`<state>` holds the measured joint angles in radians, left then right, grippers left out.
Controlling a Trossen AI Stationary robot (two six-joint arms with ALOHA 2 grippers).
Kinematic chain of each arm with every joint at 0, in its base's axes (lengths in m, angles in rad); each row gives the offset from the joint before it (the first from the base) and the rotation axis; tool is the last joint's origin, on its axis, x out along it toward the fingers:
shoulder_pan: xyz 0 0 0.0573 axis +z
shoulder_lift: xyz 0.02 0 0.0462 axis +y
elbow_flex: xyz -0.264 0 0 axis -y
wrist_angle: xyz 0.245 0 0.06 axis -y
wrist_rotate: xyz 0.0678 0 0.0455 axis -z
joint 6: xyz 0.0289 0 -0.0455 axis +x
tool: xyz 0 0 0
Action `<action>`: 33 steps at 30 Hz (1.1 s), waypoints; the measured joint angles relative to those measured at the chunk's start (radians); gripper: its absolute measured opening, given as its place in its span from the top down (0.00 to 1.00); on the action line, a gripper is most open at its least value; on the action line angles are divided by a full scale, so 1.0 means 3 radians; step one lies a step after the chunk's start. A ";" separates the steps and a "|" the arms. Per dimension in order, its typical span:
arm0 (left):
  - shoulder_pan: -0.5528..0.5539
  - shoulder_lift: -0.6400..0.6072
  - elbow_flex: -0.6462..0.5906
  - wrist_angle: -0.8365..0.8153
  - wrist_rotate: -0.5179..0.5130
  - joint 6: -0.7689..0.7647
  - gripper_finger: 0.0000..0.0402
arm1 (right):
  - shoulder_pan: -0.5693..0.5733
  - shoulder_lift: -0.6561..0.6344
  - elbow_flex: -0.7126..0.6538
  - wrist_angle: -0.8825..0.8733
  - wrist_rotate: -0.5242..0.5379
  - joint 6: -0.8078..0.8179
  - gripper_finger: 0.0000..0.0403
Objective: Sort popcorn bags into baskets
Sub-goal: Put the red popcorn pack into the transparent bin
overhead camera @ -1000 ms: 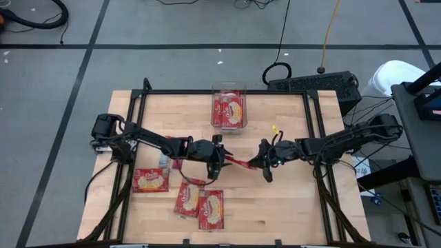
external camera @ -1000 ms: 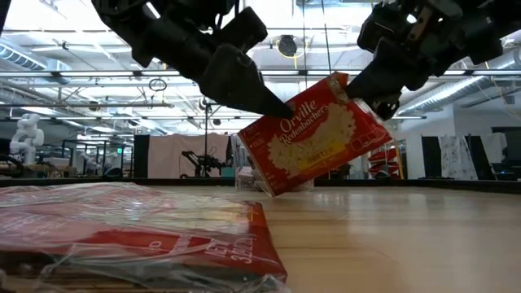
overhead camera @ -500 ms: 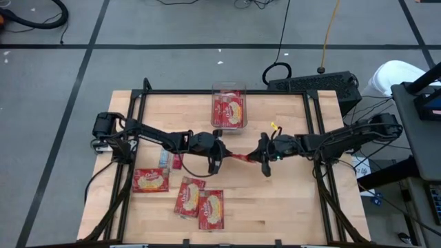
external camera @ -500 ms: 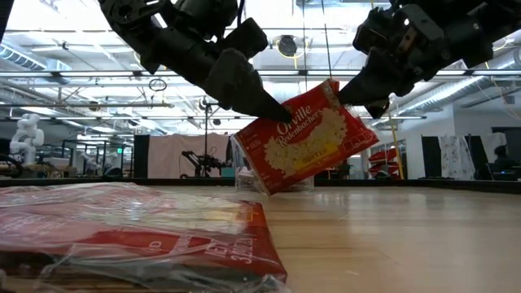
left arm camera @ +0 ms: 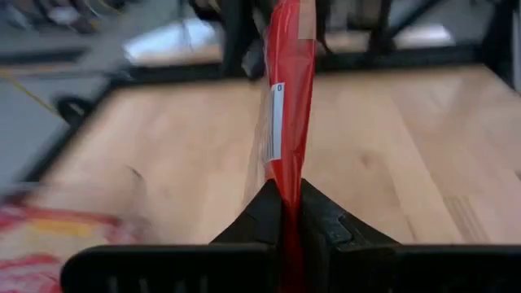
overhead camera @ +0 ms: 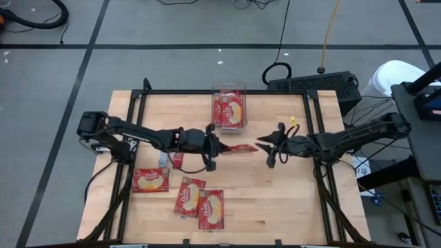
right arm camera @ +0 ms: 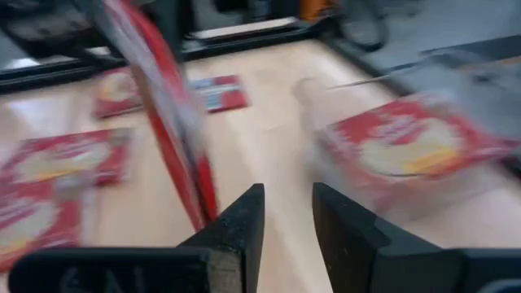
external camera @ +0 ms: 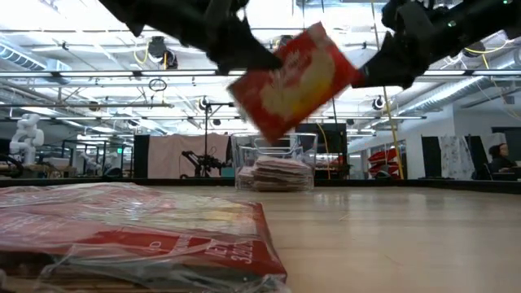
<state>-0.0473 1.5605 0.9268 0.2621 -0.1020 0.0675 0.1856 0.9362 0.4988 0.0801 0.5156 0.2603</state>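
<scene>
a: left gripper (overhead camera: 215,147) mid-table, jaws clamped on one edge of a bag (overhead camera: 238,147), which hangs edge-on above the wood, clear of the table (overhead camera: 289,200).
b: right gripper (overhead camera: 265,145)?
a: just beside the bag's far edge, fingers (right arm camera: 236,224) parted with bare wood showing between them, holding nothing. the bag (right arm camera: 163,106) stands a little off to one side of them.
b: bin?
a: clear bin (overhead camera: 229,110) at the far edge, centre, red bags stacked inside (external camera: 275,172). open wood between it and the held bag.
b: loose ones?
a: four flat bags on the near left: one by the left rail (overhead camera: 151,180), two just beside each other (overhead camera: 187,198) (overhead camera: 211,209), one (overhead camera: 176,160) partly under the left arm (only a corner shows). right half of the table is bare wood.
b: hard to read?
a: held bag (external camera: 293,80) is blurred in the low view, lettering unreadable. a near bag (external camera: 138,236) fills that view's lower left, cut off by the frame.
</scene>
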 joint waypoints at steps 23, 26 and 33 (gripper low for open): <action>0.1055 0.0407 0.0000 0.1782 -0.0336 -0.1461 0.93 | 0.0260 -0.0151 -0.1264 0.2214 0.0548 -0.0400 0.75; 0.1028 0.0563 -0.0001 0.2028 -0.0406 -0.1584 0.93 | 0.0316 -0.0151 -0.1264 0.2217 0.0548 -0.0454 0.75; 0.0995 0.0721 0.0000 0.2012 -0.0931 -0.2008 0.92 | 0.0401 -0.0151 -0.1264 0.2216 0.0548 -0.0474 0.75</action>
<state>0.2512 1.7767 0.9268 0.8658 -0.3815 -0.5350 0.3059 0.8909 0.1196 0.7448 0.6800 0.1180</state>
